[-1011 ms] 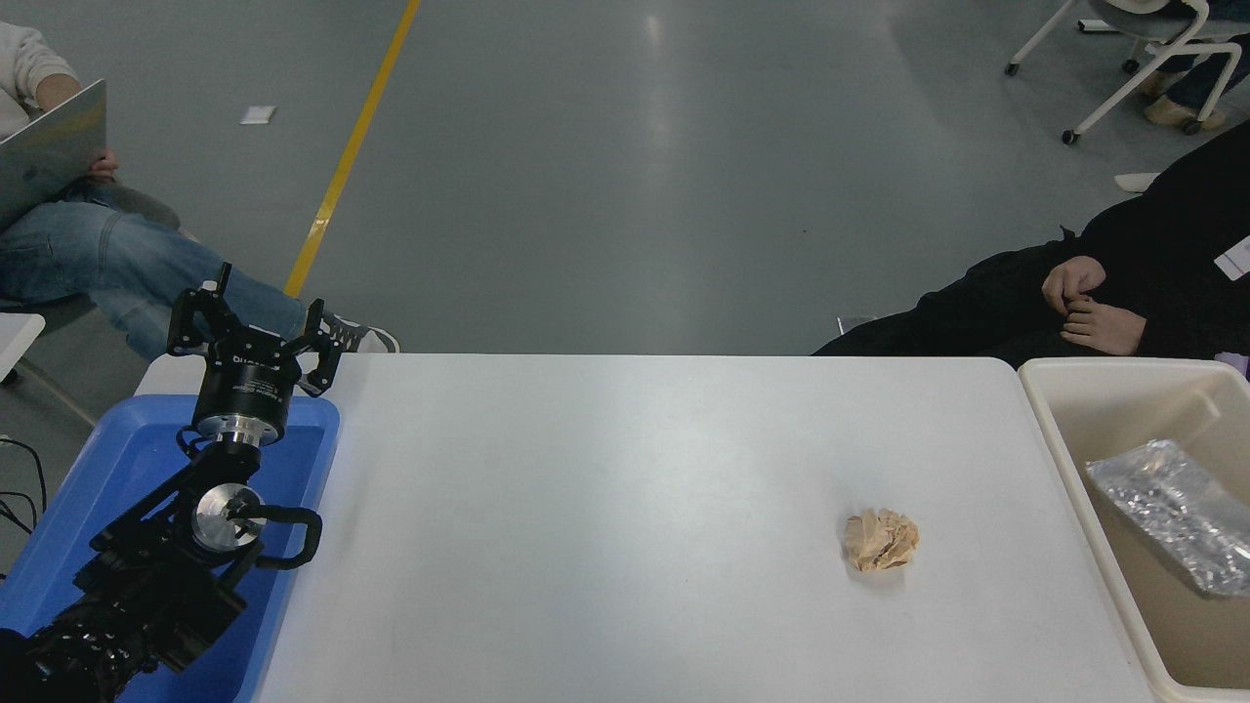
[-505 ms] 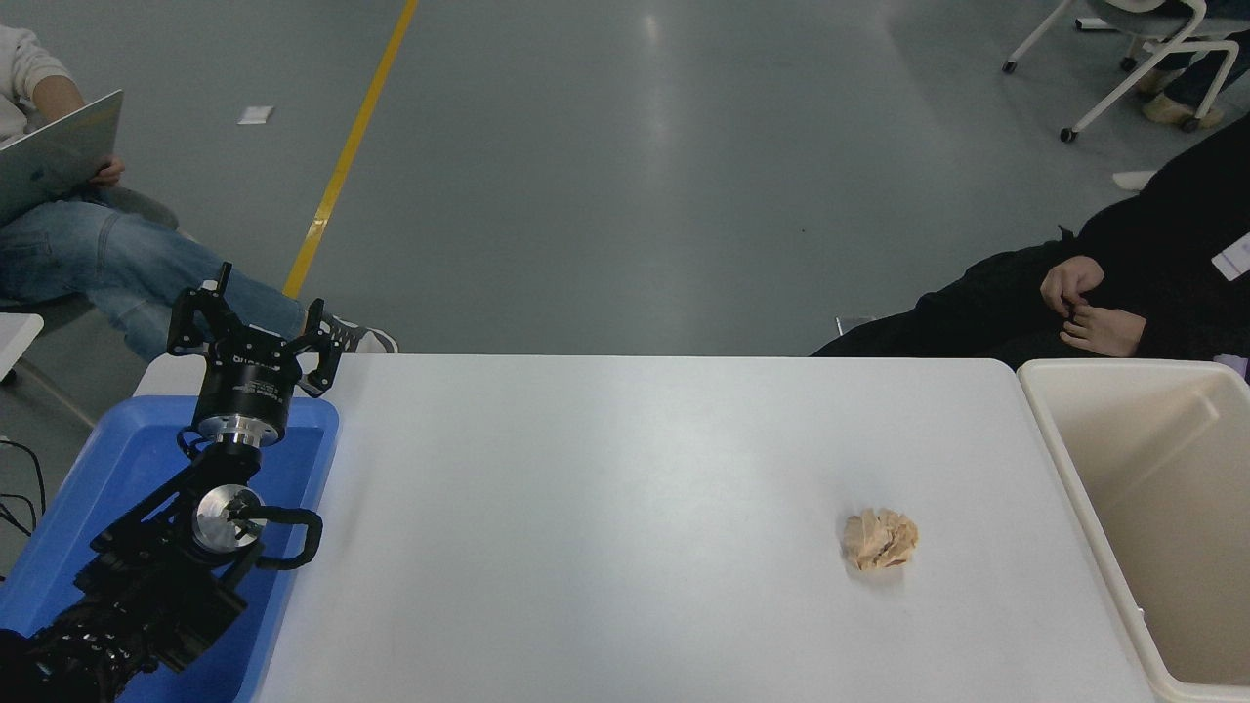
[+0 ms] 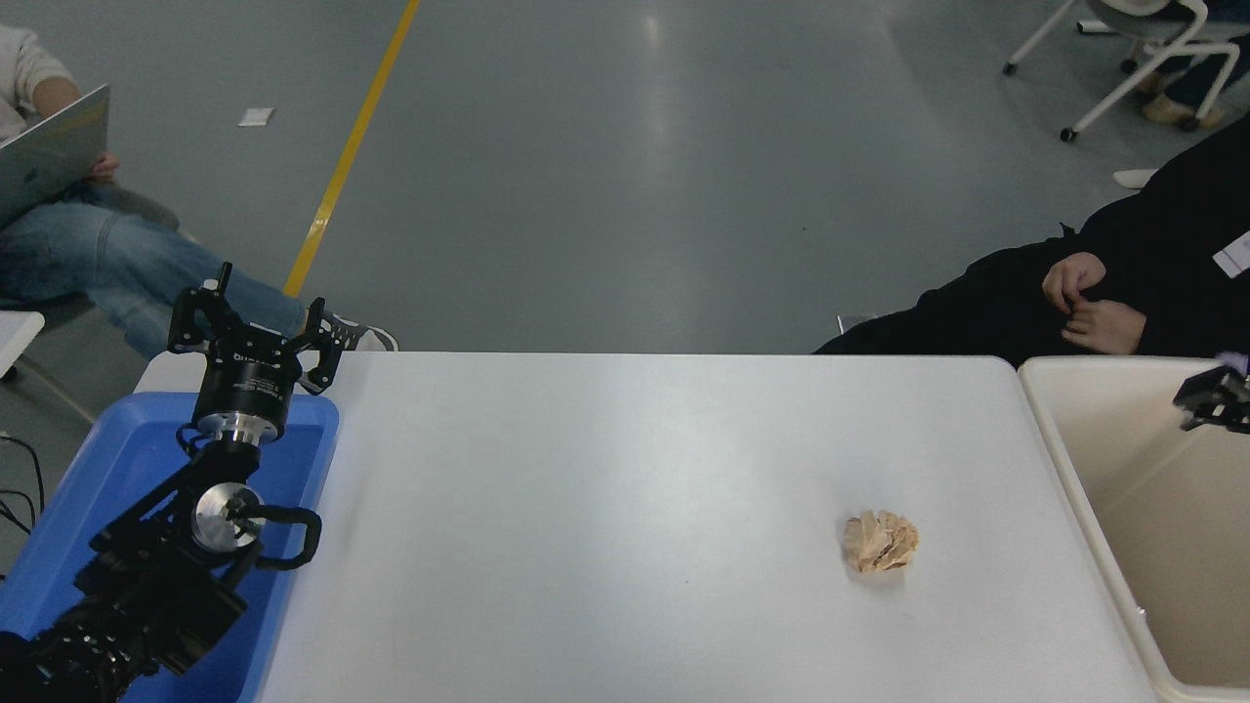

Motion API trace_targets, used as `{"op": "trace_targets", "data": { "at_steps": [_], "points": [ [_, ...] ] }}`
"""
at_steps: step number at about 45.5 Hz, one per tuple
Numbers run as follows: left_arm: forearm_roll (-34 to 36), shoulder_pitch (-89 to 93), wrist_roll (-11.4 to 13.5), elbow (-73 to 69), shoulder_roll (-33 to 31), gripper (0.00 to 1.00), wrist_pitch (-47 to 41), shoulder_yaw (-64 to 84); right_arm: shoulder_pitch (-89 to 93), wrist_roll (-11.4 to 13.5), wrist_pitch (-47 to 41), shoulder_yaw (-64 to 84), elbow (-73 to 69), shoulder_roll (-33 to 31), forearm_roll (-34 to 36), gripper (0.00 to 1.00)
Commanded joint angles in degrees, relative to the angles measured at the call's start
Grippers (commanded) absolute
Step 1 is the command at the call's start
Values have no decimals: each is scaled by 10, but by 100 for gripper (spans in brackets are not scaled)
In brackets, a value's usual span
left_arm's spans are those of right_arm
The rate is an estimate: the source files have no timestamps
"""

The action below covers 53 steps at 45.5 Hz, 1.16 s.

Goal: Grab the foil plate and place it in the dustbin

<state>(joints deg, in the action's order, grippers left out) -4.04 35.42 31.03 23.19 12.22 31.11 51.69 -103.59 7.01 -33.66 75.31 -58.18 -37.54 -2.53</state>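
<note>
- The dustbin (image 3: pixel 1074 459) is a cream plastic tub with a rounded rim and deep, smooth walls; it stands at the right end of the white desk (image 3: pixel 625 508).
- Only the dustbin's left and far walls show. Its right side and near corner are cut off by the picture's edge.
- The foil plate cannot be seen anywhere: the part of the dustbin's inside that shows is bare cream wall, and the bottom is out of frame.
- The right claw (image 3: pixel 1216 400) pokes in from the right edge, over the dustbin's far right part. Only a small black tip shows, so I cannot tell whether its fingers are apart or together, or whether it holds anything.
- A crumpled tan paper ball (image 3: pixel 881 541) lies on the desk, left of the dustbin and apart from it.
- The left claw (image 3: pixel 256 327) is parked far to the left of the dustbin, above the far edge of a blue tray (image 3: pixel 127 459), with its fingers spread apart and nothing between them.
- A person in black (image 3: pixel 1152 264) sits just behind the dustbin with hands together; most of the body is cut off.
- Another person in jeans (image 3: pixel 88 244) sits at the far left, holding a laptop, and is only partly in frame.
</note>
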Motion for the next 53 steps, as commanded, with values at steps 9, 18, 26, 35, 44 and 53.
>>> {"op": "trace_targets", "data": {
  "at_steps": [9, 18, 26, 35, 44, 53],
  "points": [
    [0, 0, 0, 0, 0, 99, 0, 0, -223, 0, -113, -1, -79, 121, 0, 100],
    [0, 0, 0, 0, 0, 99, 0, 0, -245, 0, -113, -44, -115, 147, 0, 100],
    [0, 0, 0, 0, 0, 99, 0, 0, -243, -1, -113, -53, -122, 174, 1, 100],
    [0, 0, 0, 0, 0, 99, 0, 0, -261, -1, -113, -48, -128, 173, 1, 100],
    [0, 0, 0, 0, 0, 99, 0, 0, -248, -1, -113, -56, -128, 187, 1, 100],
    [1, 0, -1, 0, 1, 99, 0, 1, -236, -1, -113, -75, -127, 199, 0, 100]
  ]
}}
